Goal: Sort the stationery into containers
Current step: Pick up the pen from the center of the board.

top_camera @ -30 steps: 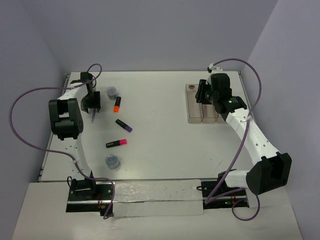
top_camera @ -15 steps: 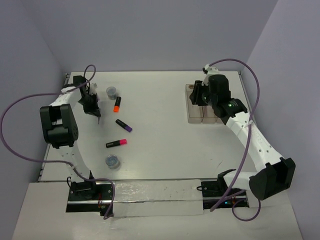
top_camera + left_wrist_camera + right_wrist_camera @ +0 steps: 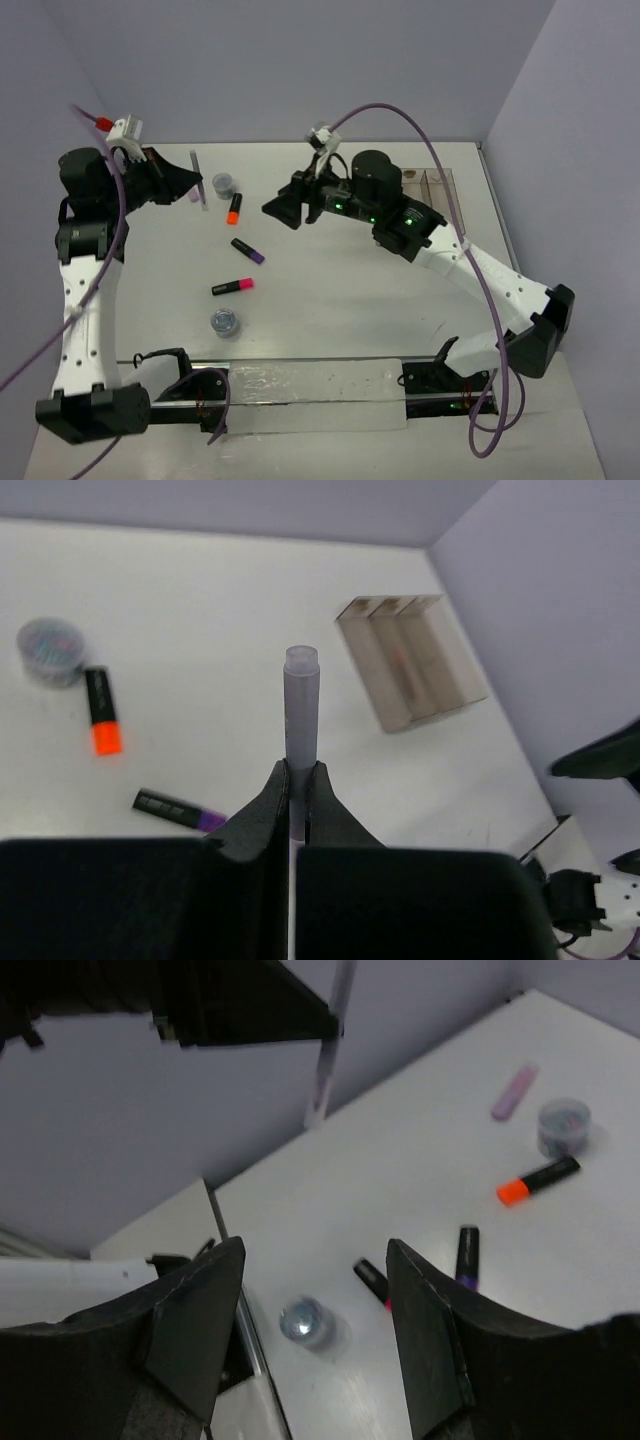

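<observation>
My left gripper (image 3: pixel 172 180) is shut on a thin grey stick (image 3: pixel 197 180) and holds it above the table's far left; in the left wrist view the stick (image 3: pixel 301 705) stands out between the closed fingers (image 3: pixel 265 805). My right gripper (image 3: pixel 285 210) is open and empty in mid-air over the middle. On the table lie an orange-ended highlighter (image 3: pixel 233 208), a purple-ended one (image 3: pixel 248 251) and a pink-ended one (image 3: pixel 232 287), plus two clear pots (image 3: pixel 223 184) (image 3: pixel 225 322). A pale pink block (image 3: pixel 515 1092) lies by the far pot (image 3: pixel 563 1125). The three joined clear bins (image 3: pixel 410 660) stand at the far right.
The right arm covers part of the bins (image 3: pixel 432 186) in the top view. A pinkish thing shows in the middle bin. Walls close the table at the back and right. A metal rail (image 3: pixel 310 385) runs along the near edge between the arm bases.
</observation>
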Controlling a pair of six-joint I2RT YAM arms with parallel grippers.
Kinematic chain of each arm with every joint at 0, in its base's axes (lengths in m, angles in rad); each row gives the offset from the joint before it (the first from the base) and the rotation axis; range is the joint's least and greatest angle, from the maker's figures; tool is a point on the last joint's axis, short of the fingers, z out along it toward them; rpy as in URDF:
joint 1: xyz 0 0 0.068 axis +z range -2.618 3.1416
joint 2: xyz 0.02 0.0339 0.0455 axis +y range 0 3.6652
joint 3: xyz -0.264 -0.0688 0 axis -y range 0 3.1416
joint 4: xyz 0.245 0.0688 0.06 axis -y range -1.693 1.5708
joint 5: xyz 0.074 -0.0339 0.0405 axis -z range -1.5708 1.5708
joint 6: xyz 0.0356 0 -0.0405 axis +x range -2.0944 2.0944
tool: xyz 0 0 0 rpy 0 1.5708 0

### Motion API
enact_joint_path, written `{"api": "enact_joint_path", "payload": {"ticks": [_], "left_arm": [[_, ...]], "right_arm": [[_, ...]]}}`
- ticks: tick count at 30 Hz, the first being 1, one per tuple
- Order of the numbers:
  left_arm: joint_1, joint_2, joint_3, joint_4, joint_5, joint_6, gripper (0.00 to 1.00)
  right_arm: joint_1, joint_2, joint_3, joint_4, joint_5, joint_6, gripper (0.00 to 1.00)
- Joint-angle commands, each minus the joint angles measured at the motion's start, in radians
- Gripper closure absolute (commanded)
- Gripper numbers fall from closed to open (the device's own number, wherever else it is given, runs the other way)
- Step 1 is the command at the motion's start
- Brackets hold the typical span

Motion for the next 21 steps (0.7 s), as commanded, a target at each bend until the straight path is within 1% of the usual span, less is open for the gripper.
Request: {"api": "enact_joint_path", "payload": {"ticks": [1, 3, 6, 10, 15, 17, 21], "left_arm": [[0.002, -0.175, -0.163, 0.226, 0.07, -0.146, 1.0], [0.002, -0.237, -0.205, 0.241, 0.079, -0.177, 1.0], [0.003, -0.283, -0.234, 0.251, 0.112, -0.224, 1.0], [0.002, -0.315, -0.234, 0.285, 0.131, -0.286, 1.0], [0.003, -0.322, -0.22, 0.295, 0.15, -0.316, 1.0], [0.002, -0.328, -0.227, 0.293, 0.153, -0.32, 1.0], [0.002, -0.344, -0.246, 0.283, 0.154, -0.31, 1.0]], "right_arm": [[0.106, 0.117, 0.16, 0.14, -0.061, 0.018, 0.33], [0.142, 0.147, 0.199, 0.163, -0.06, -0.002, 0.33], [0.167, 0.184, 0.236, 0.174, -0.052, -0.019, 0.33], [0.211, 0.249, 0.297, 0.144, -0.051, -0.043, 0.34], [0.239, 0.28, 0.303, 0.114, 0.047, -0.048, 0.35], [0.241, 0.286, 0.305, 0.112, 0.061, -0.049, 0.36], [0.251, 0.306, 0.319, 0.09, 0.189, -0.058, 0.39]]}}
